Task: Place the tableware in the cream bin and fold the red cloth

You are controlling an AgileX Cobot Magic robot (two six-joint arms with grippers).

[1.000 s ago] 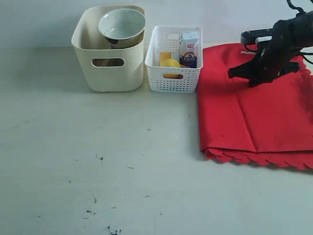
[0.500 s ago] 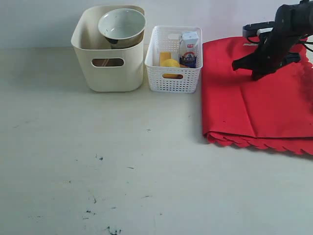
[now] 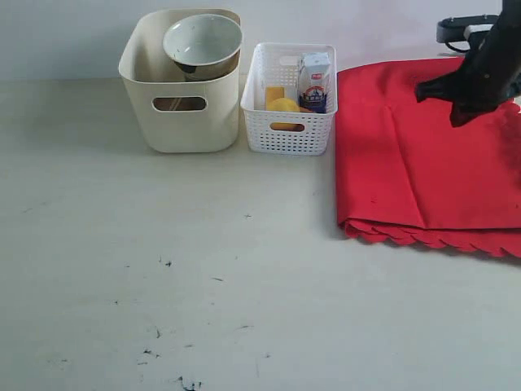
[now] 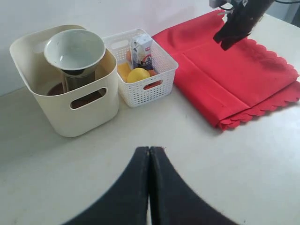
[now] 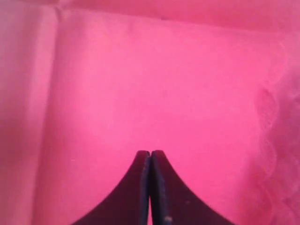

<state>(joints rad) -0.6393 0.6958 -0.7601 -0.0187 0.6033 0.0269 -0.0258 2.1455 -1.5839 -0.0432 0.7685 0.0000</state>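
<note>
Hovering upper right above the folded red scalloped cloth point(image 3: 423, 163), the right gripper point(image 5: 150, 153) is pinched closed, empty; the left gripper point(image 4: 149, 149) likewise.

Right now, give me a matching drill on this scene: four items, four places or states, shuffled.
Items:
1. white bowl
2. milk carton
3. red cloth
4. right hand

Places or states:
A. shut, above red fabric
B. standing in the white basket
C. lying in folded layers on the table
D. at the top of the cream bin

Pairs: 1-D, 2-B, 3-C, 4-A
</note>
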